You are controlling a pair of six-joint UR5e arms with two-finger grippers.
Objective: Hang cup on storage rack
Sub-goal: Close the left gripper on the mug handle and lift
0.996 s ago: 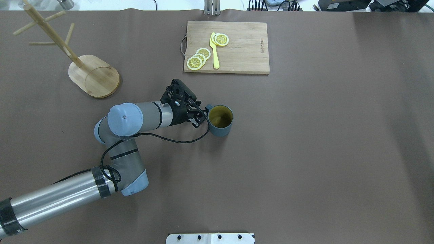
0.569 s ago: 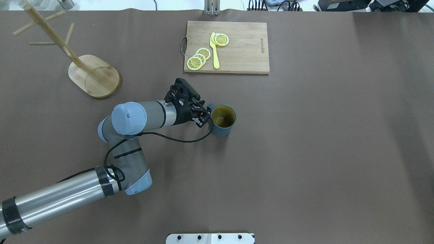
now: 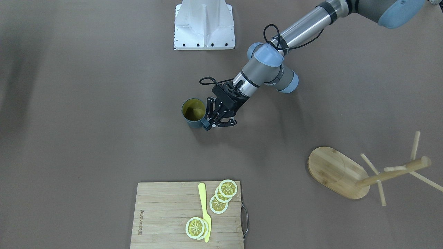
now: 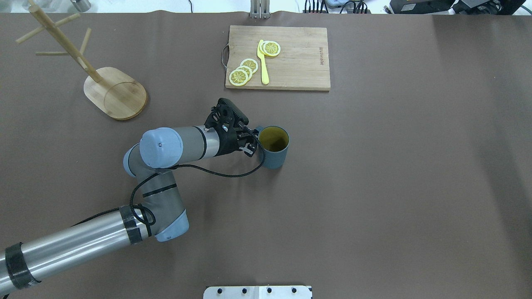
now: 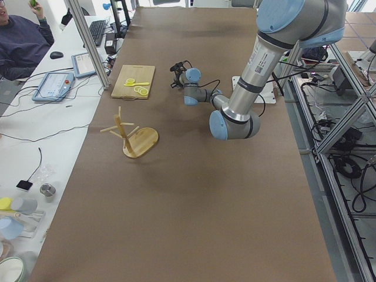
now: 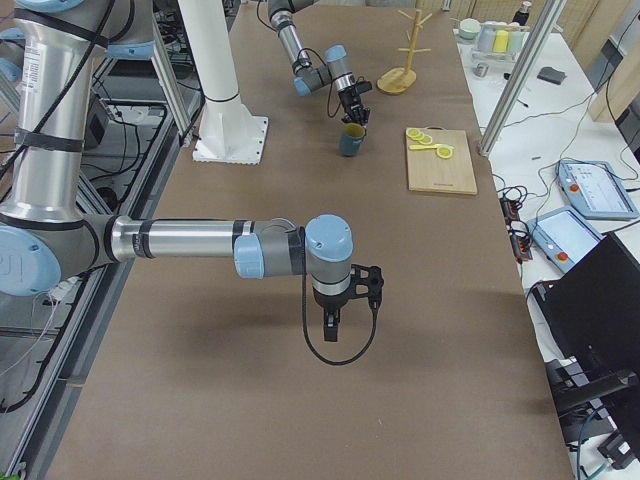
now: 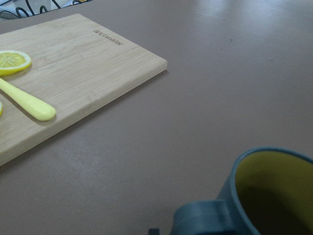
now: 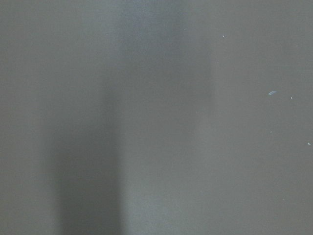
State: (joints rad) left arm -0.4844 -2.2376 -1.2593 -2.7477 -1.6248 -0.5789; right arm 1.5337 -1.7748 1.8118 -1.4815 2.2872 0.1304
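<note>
The left gripper (image 4: 251, 144) is sitting at the handle of the cup (image 4: 274, 159), on the cup's ten o'clock side seen from overhead (whether its fingers are pinching the handle, I cannot tell). The cup is standing upright on the table (image 4: 395, 174). The cutting board (image 4: 299, 62) is lying at its twelve o'clock, and the storage rack (image 4: 114, 93) is standing well apart at ten o'clock. The right gripper (image 6: 333, 325) is hanging over the table, and its spread cannot be told.

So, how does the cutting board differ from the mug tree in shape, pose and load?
The cutting board is a flat rectangle lying on the table; the mug tree rises from an oval base with a post and thin pegs. The cutting board carries lemon slices and a yellow knife; the mug tree's pegs are bare. Both are pale wood.
</note>
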